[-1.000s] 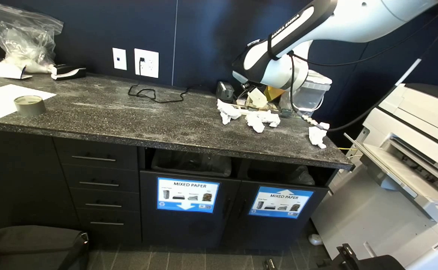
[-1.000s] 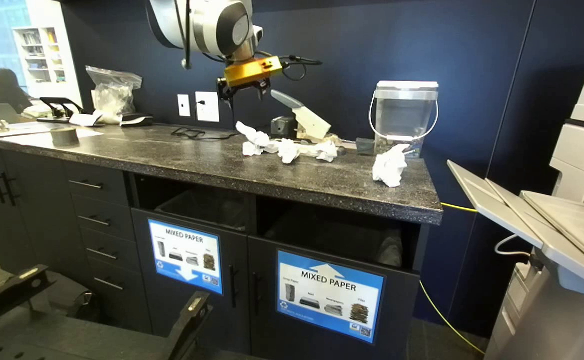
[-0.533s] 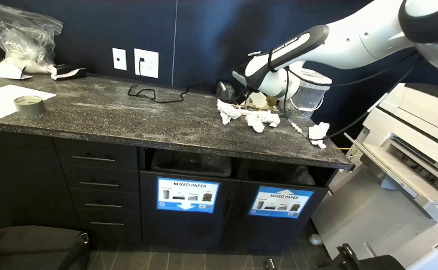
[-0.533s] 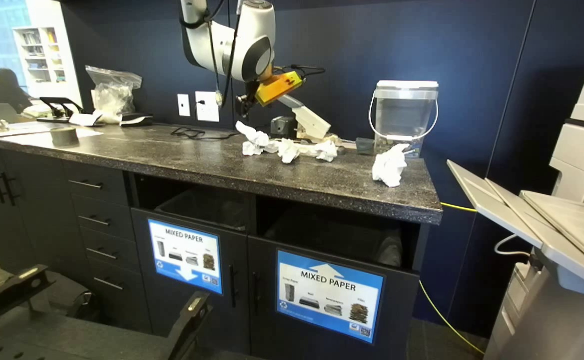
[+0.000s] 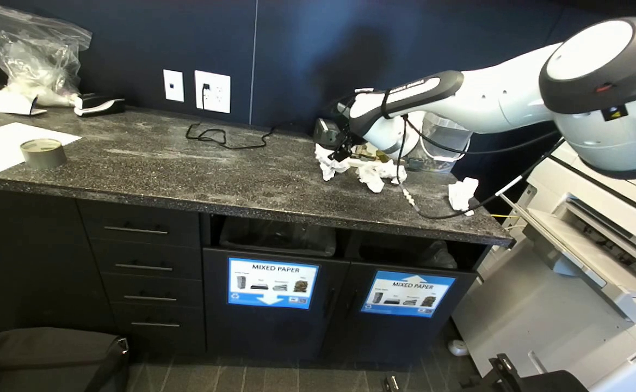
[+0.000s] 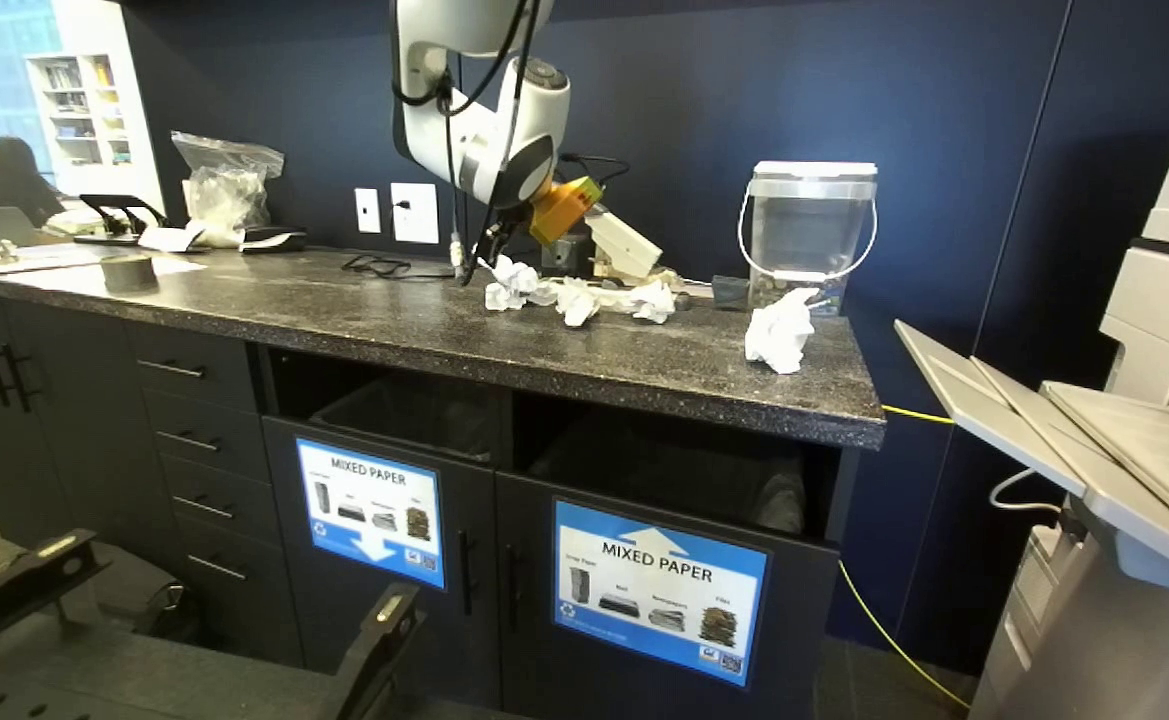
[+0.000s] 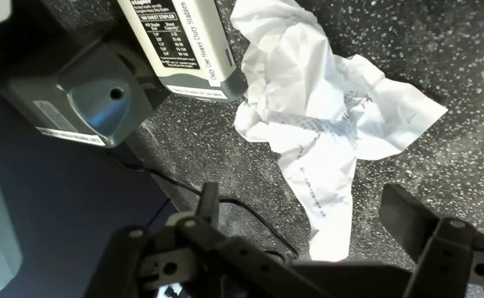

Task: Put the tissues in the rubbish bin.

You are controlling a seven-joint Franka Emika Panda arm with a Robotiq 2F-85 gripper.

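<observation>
The claw (image 7: 300, 194) is spread wide apart; in the wrist view the narrow end of a crumpled tissue (image 7: 308, 99) shows between its two sides, but whether they reach its height I cannot tell. In an exterior view the claw hides a part of this tissue (image 5: 328, 170). The heavy-duty stapler (image 7: 184, 41) near it is cut off in the wrist view; "Only Use Heavy Duty Stables" is readable, the small table hardly. Next to this stands a pencil sharpener (image 7: 84, 91). More tissues (image 6: 782, 332) lie on the countertop (image 5: 214, 179), one near its end. Below the front edge, two rubbish bins (image 5: 274, 337) both carry "MIXED PAPER"; their slots are dark inside. A wide stretch of countertop runs between the claw and the tape roll (image 5: 44, 154).
</observation>
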